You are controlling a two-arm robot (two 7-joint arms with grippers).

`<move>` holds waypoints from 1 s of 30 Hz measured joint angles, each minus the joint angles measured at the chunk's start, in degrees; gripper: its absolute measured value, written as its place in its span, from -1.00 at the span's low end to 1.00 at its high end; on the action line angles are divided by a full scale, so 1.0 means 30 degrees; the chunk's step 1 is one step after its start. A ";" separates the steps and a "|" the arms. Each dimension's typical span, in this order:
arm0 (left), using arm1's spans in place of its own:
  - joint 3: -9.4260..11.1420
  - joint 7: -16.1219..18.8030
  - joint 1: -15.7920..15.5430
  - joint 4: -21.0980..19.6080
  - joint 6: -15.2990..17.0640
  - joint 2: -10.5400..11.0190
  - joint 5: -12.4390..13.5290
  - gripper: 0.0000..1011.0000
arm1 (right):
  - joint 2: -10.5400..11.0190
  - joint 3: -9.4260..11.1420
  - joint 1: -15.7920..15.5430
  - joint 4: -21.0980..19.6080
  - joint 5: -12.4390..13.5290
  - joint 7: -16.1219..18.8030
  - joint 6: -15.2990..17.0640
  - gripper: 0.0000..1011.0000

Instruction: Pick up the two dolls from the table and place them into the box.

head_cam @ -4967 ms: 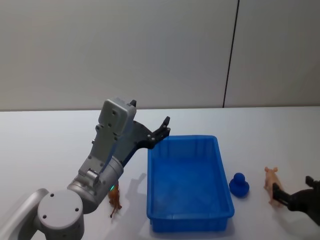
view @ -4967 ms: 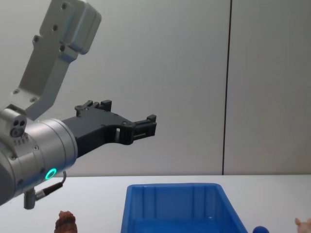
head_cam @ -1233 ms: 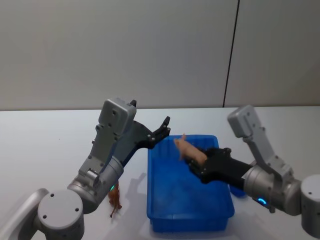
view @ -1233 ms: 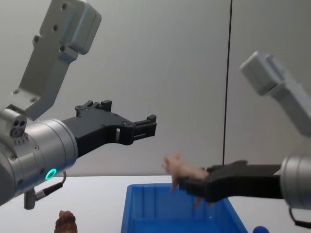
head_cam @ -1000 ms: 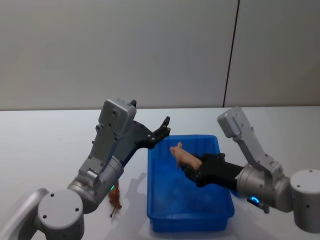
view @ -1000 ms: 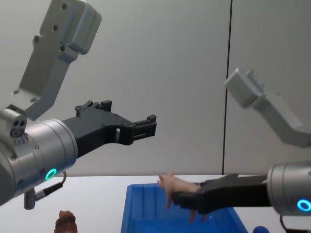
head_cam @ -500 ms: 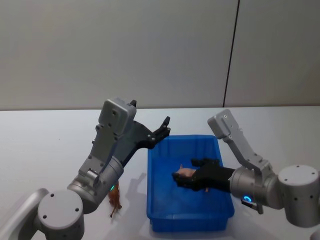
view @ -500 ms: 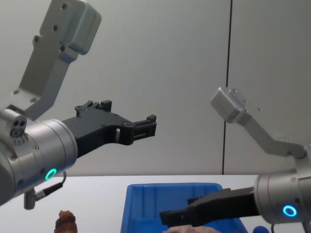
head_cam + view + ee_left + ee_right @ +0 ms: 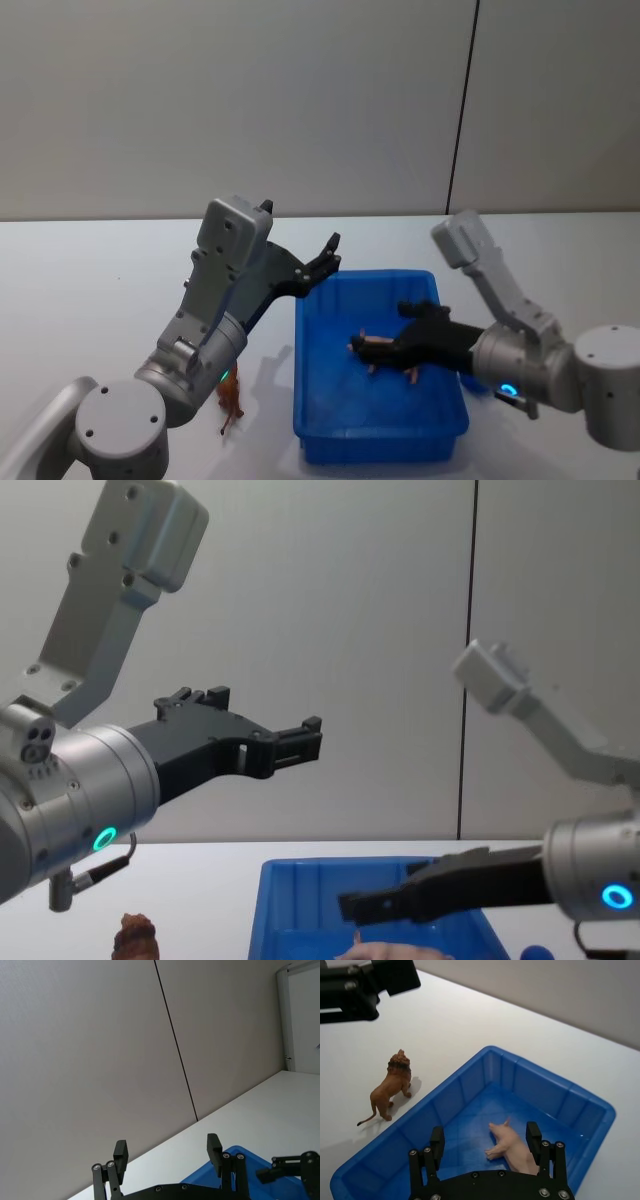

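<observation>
One pig point(image 9: 512, 1149), seemingly ungripped; one lion point(image 9: 390, 1086)

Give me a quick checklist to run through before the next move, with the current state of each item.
1. Pink doll inside the box: ok, lying on its floor.
2. Right gripper open: ok, hanging above the pink doll.
3. Brown doll in the box: not ok, standing on the table beside it.
4. Left gripper free: ok, open, empty, raised.
</observation>
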 joint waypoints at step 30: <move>0.0001 0.0000 0.0000 0.0000 0.0000 0.0000 0.0000 0.98 | 0.4951 0.3688 -0.5456 -0.5247 0.4537 -0.3073 -0.2820 0.98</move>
